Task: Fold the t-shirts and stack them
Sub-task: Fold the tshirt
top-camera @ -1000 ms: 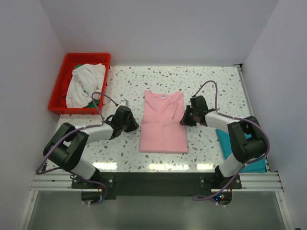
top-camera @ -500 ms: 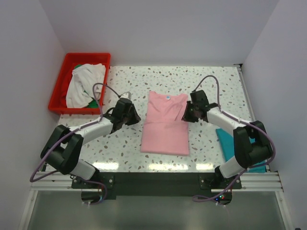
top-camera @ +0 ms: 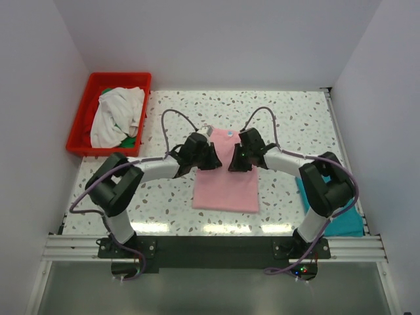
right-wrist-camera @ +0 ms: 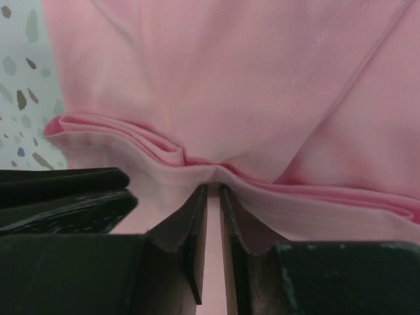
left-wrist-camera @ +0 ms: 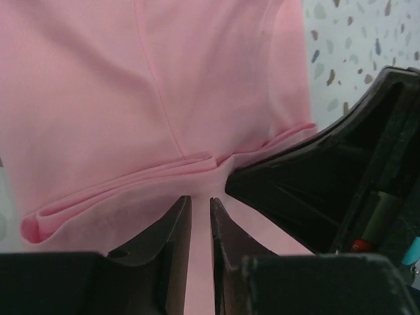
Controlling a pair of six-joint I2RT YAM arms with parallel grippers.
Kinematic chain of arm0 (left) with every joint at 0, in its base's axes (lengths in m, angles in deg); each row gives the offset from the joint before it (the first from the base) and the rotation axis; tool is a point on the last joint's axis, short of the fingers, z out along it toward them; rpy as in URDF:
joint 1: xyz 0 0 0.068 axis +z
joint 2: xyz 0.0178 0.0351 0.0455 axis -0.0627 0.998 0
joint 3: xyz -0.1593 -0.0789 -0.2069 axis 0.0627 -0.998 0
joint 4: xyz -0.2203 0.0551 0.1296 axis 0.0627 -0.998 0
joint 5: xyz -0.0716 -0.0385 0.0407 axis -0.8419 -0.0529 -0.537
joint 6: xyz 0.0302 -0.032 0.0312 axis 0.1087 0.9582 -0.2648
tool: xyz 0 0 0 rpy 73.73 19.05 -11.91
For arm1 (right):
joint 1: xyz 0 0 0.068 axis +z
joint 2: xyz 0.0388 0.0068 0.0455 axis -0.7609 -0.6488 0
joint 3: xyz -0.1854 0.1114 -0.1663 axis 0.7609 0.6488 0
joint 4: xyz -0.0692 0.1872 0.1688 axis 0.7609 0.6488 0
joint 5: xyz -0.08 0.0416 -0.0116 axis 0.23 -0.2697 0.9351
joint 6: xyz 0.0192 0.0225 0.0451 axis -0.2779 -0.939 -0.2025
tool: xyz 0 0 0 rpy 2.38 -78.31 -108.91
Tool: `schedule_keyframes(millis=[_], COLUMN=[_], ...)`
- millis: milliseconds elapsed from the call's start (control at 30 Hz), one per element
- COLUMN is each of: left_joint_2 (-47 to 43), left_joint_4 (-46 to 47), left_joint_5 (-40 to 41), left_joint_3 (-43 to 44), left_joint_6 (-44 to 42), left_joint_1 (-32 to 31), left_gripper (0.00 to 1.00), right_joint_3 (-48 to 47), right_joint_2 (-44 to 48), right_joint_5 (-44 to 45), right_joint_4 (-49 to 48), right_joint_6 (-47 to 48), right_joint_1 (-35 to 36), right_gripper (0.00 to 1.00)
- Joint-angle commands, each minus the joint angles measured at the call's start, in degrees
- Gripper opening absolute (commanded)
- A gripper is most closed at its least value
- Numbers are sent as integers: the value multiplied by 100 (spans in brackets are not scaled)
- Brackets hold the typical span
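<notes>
The light pink t-shirt (top-camera: 225,189) lies folded lengthwise in the middle of the table, with its neck label at the far end. My left gripper (top-camera: 209,157) and right gripper (top-camera: 234,161) are side by side over the shirt's upper half. In the left wrist view the gripper (left-wrist-camera: 200,200) is slightly open, with pink cloth (left-wrist-camera: 131,98) in the narrow gap and a bunched fold just ahead. In the right wrist view the gripper (right-wrist-camera: 213,189) is shut and pinches a tented ridge of the pink cloth (right-wrist-camera: 262,85). A teal t-shirt (top-camera: 344,224) lies at the right edge.
A red crate (top-camera: 79,128) at the back left holds an off-white t-shirt (top-camera: 115,115) with green cloth (top-camera: 130,140) under it. The other gripper's black body fills the right of the left wrist view (left-wrist-camera: 341,170). Walls enclose the table.
Both grippers have moved from the shirt's outer sides inward, and now meet over its upper middle. The pink cloth has bunched into folds there.
</notes>
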Motion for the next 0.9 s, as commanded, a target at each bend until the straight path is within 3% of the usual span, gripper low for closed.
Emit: schedule_keyframes(millis=[0,167,433,867], left_joint_2=[546,952,628,364], left_joint_4=[769,647,-4,-4], left_joint_5=[-388,-161,701,702], left_joint_3=[141,124,-420,-860], left_joint_6=[122,237,448,465], left_joint_1=[16,-11,-11,103], left_gripper=[22,20,20,19], right_joint_3=[-239,-99,349,1009], right_joint_2=[-319,-646,-435,321], right_joint_5=[-213,32,279,-705], right_joint_4=[-572,-546,-370,-388], right_joint_6=[-239,-283,-248,86], right_joint_1=[-7,-7,-95,-1228], right_gripper=[17,15,15,16])
